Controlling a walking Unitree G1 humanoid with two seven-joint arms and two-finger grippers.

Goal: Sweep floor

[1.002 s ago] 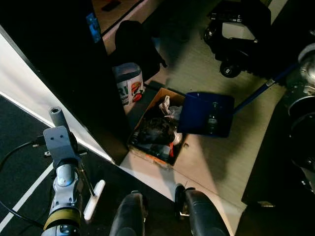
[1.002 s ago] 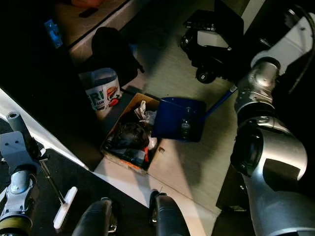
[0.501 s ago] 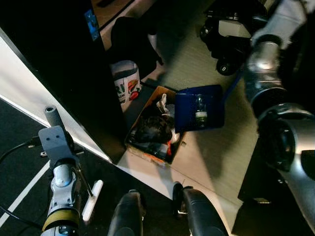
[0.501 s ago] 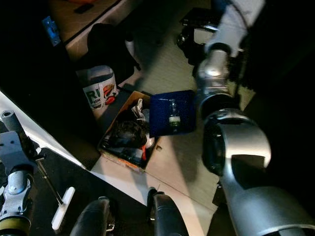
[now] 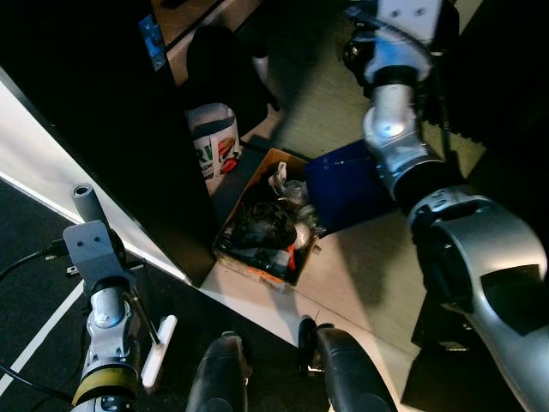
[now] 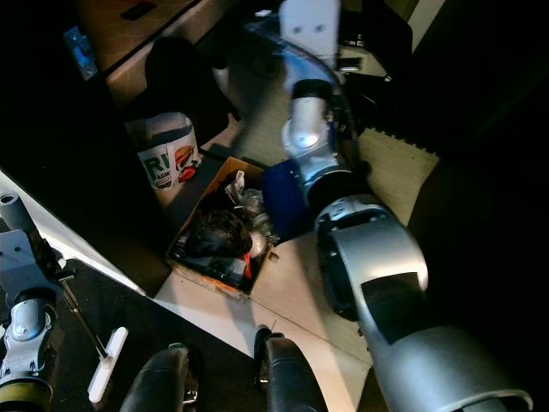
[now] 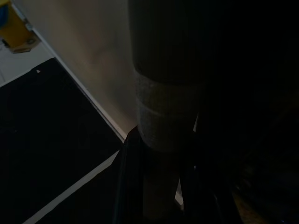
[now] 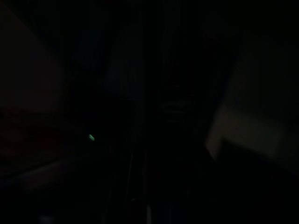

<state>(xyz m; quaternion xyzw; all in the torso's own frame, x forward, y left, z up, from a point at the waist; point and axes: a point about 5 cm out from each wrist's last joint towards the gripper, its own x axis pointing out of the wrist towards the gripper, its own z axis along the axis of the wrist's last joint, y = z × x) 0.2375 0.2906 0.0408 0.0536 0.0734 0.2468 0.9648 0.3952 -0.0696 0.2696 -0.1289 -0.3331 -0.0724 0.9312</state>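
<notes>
A blue dustpan [image 5: 343, 182] hangs tilted over the right rim of an open cardboard box [image 5: 257, 271] full of dark rubbish. My right arm [image 5: 399, 129] reaches across from the right and carries the pan; its forearm hides the pan's handle. The right wrist view is almost black. In the left wrist view a grey pole with a taped band [image 7: 163, 112] runs between the black fingers of my left gripper [image 7: 159, 186], which is shut on it. My left arm [image 5: 107, 343] stands at the lower left, with a white strip on a thin rod [image 5: 159, 350] beside it.
A printed paper tub [image 5: 214, 146] and a black bag [image 5: 219, 64] stand behind the box, against a tall dark panel [image 5: 103, 103]. A black wheeled machine [image 5: 356, 51] sits at the far end of the pale floor [image 5: 360, 266]. My feet [image 5: 343, 378] stand on a dark mat.
My right arm has swung left across the view, keeping the dustpan at the box's rim and tipping it. The small bottle no longer lies on the pan.
</notes>
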